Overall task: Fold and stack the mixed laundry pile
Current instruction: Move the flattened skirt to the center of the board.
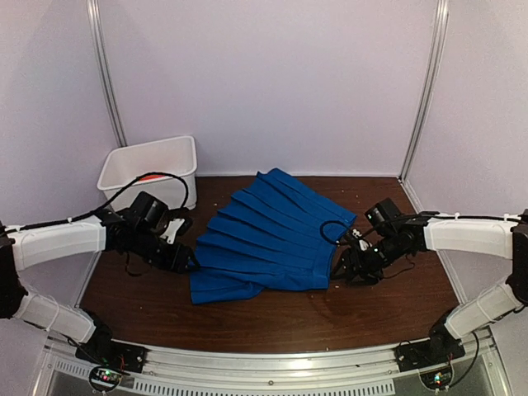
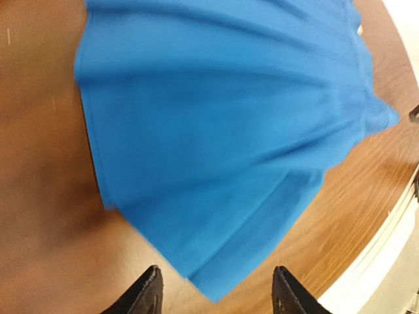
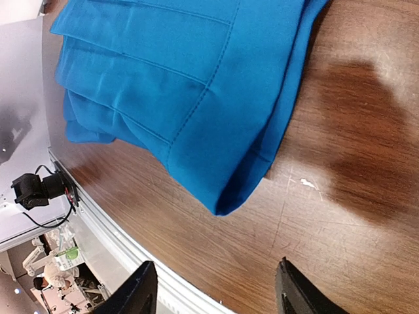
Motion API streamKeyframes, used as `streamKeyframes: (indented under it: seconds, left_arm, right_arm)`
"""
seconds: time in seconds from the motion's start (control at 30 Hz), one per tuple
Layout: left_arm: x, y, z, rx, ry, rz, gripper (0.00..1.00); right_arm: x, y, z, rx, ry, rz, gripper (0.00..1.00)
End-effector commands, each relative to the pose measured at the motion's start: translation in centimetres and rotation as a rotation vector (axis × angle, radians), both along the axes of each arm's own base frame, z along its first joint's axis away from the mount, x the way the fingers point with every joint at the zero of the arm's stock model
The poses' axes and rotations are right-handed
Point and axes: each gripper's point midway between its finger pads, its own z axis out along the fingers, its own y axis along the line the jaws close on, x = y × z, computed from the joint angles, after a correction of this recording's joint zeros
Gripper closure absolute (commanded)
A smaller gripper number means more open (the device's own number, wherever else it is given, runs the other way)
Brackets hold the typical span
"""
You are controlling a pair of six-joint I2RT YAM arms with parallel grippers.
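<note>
No readable text, label or number is showing on the blue pleated garment [image 1: 268,239], white bin [image 1: 157,169] or table [image 1: 330,318].

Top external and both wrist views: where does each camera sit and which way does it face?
Top external: above and behind the arm bases, looking down on the table, blue garment, white bin; both arms, left pincer, right pincer show.
Left wrist: on the left arm, facing the garment's pleats; its fingertips at bottom.
Right wrist: on the right arm, facing the garment's corner and table; its fingertips at bottom.
Shared: all three see the blue garment.
</note>
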Motion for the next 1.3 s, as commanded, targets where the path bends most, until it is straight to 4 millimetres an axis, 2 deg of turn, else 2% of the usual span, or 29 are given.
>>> streamKeyframes:
  seconds: [0.0, 0.1, 0.27, 0.4, 0.53, 0.63, 0.73, 0.8, 0.83, 0.87, 0.97, 1.07, 1.17, 1.27]
  left_arm:
    - [-2.8, 0.0, -1.8, -0.139, 0.099, 0.086, 0.41]
    - [-4.2, 0.5, -3.2, -0.144, 0.143, 0.099, 0.42]
    - [-4.9, 0.2, -5.0, -0.159, 0.201, 0.1, 0.41]
    - [-4.6, 0.3, -6.6, -0.129, 0.232, 0.118, 0.42]
    - [-4.5, -0.1, -7.5, -0.129, 0.262, 0.115, 0.45]
    - [-4.1, -0.4, -7.5, -0.142, 0.252, 0.116, 0.52]
    - [-3.4, -0.9, -6.8, -0.145, 0.231, 0.092, 0.72]
    - [-2.6, -1.2, -5.5, -0.137, 0.193, 0.064, 0.89]
    - [-2.2, -1.0, -4.8, -0.109, 0.17, 0.055, 0.97]
    - [-1.5, -0.7, -3.8, -0.075, 0.134, 0.045, 1.0]
    - [0.1, 0.3, -0.6, 0.026, 0.034, 0.011, 1.0]
    - [0.4, 0.7, 1.6, 0.075, -0.032, -0.048, 1.0]
    - [-1.0, 0.6, 1.3, 0.082, -0.008, -0.134, 1.0]
    - [-3.3, -1.2, 0.9, 0.026, 0.015, -0.208, 1.0]
  right_arm:
    - [0.9, 2.1, 1.0, 0.088, -0.035, -0.031, 0.38]
    - [1.2, 2.3, -0.3, 0.059, -0.025, -0.031, 0.38]
    - [2.4, 3.1, -1.1, 0.06, -0.027, -0.035, 0.37]
    - [2.4, 3.6, -2.2, 0.053, -0.008, -0.013, 0.4]
    - [2.1, 4.5, -2.8, 0.069, 0.013, 0.004, 0.47]
    - [2.3, 4.9, -3.1, 0.071, 0.019, 0.006, 0.6]
    - [2.6, 4.8, -2.8, 0.047, 0.01, 0.007, 0.82]
    - [2.8, 4.4, -2.2, 0.018, -0.002, 0.017, 0.96]
    - [3.0, 4.1, -1.7, 0.005, -0.014, 0.018, 1.0]
    - [3.1, 3.8, -1.1, -0.006, -0.026, 0.019, 1.0]
    - [3.7, 2.1, 1.0, -0.031, -0.064, -0.009, 1.0]
    - [3.9, -0.4, 2.4, -0.056, -0.082, -0.05, 1.0]
    - [2.3, -2.1, 1.4, -0.097, -0.043, -0.037, 1.0]
    - [-0.8, -1.8, -0.5, -0.079, 0.042, 0.014, 1.0]
